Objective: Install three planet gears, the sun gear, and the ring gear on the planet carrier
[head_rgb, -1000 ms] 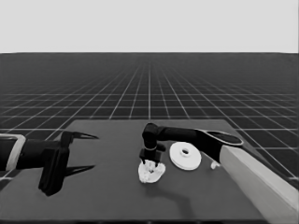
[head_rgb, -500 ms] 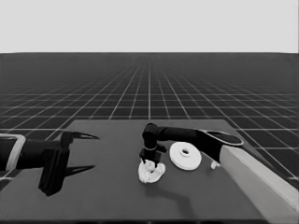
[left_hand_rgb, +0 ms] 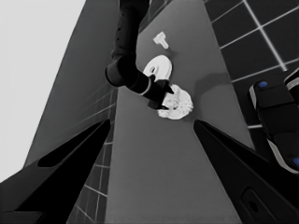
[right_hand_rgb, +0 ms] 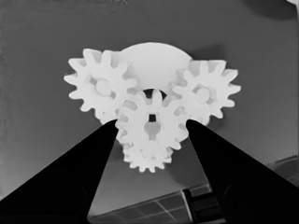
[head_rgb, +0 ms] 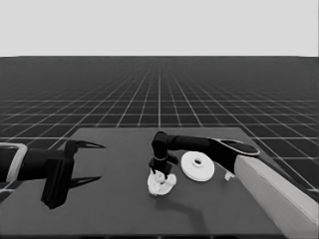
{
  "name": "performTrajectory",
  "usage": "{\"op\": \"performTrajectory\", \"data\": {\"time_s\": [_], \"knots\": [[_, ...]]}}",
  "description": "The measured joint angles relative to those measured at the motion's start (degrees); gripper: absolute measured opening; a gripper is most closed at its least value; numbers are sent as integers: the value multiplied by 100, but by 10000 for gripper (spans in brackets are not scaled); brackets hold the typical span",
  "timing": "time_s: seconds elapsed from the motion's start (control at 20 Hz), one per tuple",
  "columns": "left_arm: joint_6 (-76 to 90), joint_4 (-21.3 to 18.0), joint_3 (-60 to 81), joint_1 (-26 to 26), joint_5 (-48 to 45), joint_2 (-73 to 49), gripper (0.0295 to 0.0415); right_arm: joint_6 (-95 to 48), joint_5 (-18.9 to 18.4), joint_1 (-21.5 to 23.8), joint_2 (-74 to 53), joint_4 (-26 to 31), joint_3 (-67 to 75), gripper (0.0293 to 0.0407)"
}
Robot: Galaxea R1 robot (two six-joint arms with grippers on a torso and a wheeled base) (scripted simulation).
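The smaller round part (head_rgb: pixel 163 185) lies mid-table with toothed gears on it. In the right wrist view, one gear (right_hand_rgb: pixel 99 88) and another gear (right_hand_rgb: pixel 205 93) sit on either side of its rim (right_hand_rgb: pixel 154 56), and a third gear (right_hand_rgb: pixel 147 162) peeks out below. My right gripper (head_rgb: pixel 159 171) stands straight over the stack, shut on the centre gear (right_hand_rgb: pixel 140 135), whose sides touch both fingers; the right gripper (right_hand_rgb: pixel 152 122) holds it over the middle hole. The larger round part (head_rgb: pixel 198 167) lies just right of the stack. My left gripper (head_rgb: pixel 100 162) waits open at the table's left end.
A thin white piece (head_rgb: pixel 229 175) lies right of the larger round part, by the right forearm (head_rgb: pixel 269 189). In the left wrist view the stack (left_hand_rgb: pixel 180 105) and the larger round part (left_hand_rgb: pixel 159 69) show under the right arm; dark machinery (left_hand_rgb: pixel 275 116) stands past the table's edge.
The right gripper has turned slightly in place with the centre gear. The left arm has not moved.
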Motion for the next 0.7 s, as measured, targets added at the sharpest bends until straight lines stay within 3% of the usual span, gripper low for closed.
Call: {"op": "performTrajectory", "data": {"time_s": [0.7], "knots": [[0, 0, 0, 0, 0, 0, 385, 840, 0, 1, -1, -1, -1, 309]]}}
